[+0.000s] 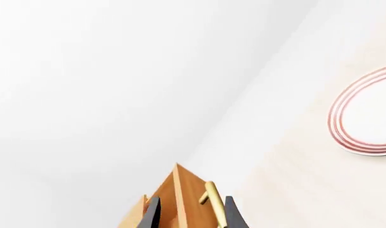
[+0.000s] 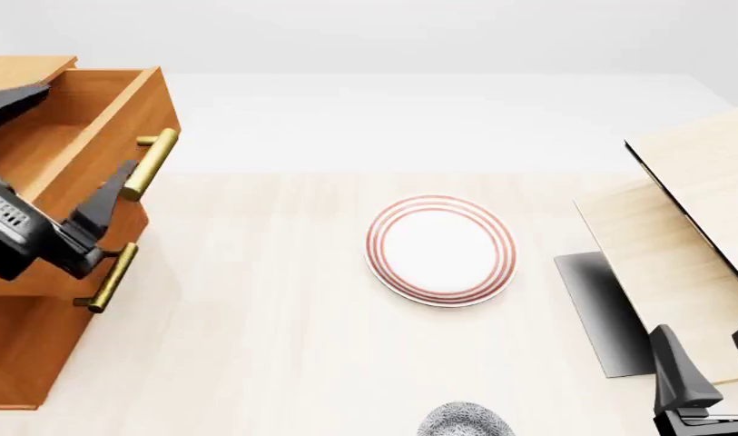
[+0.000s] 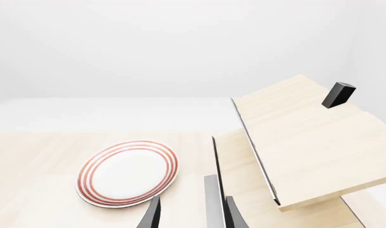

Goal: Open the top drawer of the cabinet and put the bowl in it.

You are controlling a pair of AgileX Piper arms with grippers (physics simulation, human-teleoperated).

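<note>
The orange-brown cabinet [image 2: 30,354] stands at the table's 9 o'clock edge, 2 brass handles visible. Its top drawer [image 2: 72,136] is pulled out, its handle [image 2: 151,163] tilted. The speckled bowl [image 2: 466,421] sits at 6 o'clock, cut off by the frame.

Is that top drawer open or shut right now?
Open. The top drawer juts out past the drawers below, showing an interior with nothing visible in it; the bowl sits on the table.
</note>
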